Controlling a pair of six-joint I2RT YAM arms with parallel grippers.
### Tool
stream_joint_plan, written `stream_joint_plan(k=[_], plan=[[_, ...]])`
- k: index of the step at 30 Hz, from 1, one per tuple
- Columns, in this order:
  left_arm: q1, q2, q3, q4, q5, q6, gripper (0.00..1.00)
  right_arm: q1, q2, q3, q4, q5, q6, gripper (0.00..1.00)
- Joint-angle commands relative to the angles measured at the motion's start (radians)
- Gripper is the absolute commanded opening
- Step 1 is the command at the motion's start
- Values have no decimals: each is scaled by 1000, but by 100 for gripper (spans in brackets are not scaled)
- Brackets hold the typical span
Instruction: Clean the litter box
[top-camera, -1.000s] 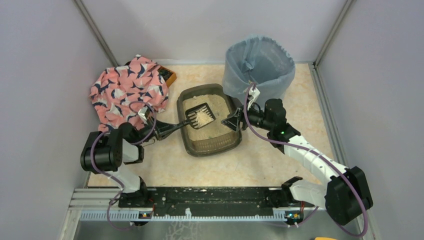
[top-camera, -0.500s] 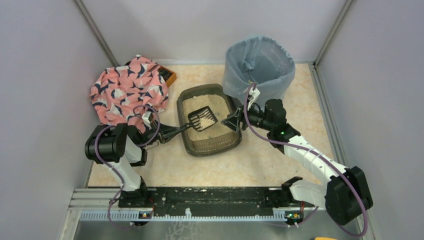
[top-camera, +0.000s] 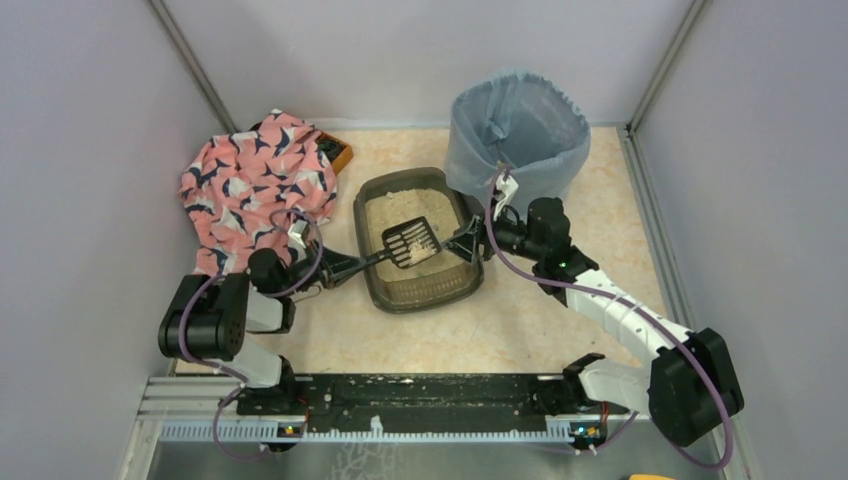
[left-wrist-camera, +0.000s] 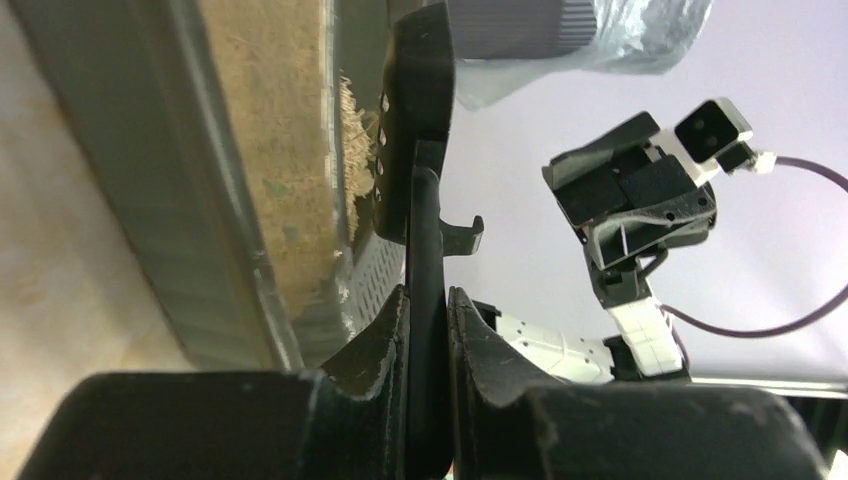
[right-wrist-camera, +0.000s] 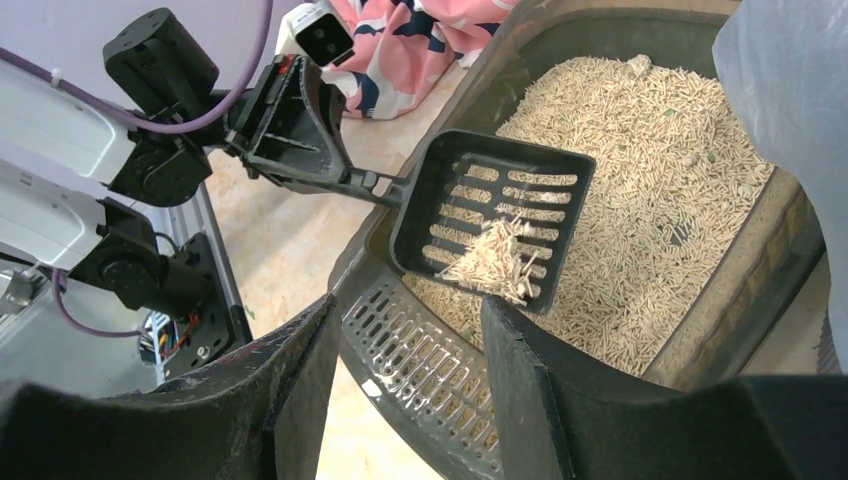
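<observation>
The litter box (top-camera: 425, 295), a dark tray of beige granules, sits mid-table. My left gripper (top-camera: 335, 266) is shut on the handle of the black slotted scoop (top-camera: 410, 244), which is held over the granules with a small clump in it. In the left wrist view the gripper (left-wrist-camera: 428, 320) pinches the handle and the scoop (left-wrist-camera: 415, 120) stands edge-on beside the box wall (left-wrist-camera: 150, 200). My right gripper (top-camera: 468, 244) is open at the box's right rim. In the right wrist view the gripper (right-wrist-camera: 410, 370) straddles the perforated lip, with the scoop (right-wrist-camera: 490, 210) and the box wall (right-wrist-camera: 600, 30) ahead.
A round bin with a blue-grey liner (top-camera: 517, 135) stands right behind the box, close to my right arm. A pink patterned cloth (top-camera: 255, 180) lies at the back left over an orange-edged object (top-camera: 340, 153). Grey walls enclose the table on three sides.
My left arm has drawn back and lower, moving the scoop slightly toward the box's near end. The pile of granules in the scoop has shrunk. My right arm has stayed still.
</observation>
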Motion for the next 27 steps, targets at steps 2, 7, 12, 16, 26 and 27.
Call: stream_joint_plan(k=[2, 7, 12, 16, 26, 27], plan=[[7, -67, -2, -146, -14, 108, 0, -8, -2, 5, 65, -13, 4, 54], [24, -74, 5, -196, -16, 141, 0, -9, -6, 7, 65, -17, 5, 54], [5, -28, -26, -30, -15, 49, 0, -8, -13, 5, 55, -9, -1, 54], [-112, -9, 2, -56, -68, 67, 0, -8, 6, 13, 63, -22, 5, 54], [-24, -66, 25, -190, -21, 144, 0, -8, -3, 6, 62, -17, 5, 54], [-24, -90, 40, -238, -24, 169, 0, -8, -5, 6, 61, -18, 5, 54]])
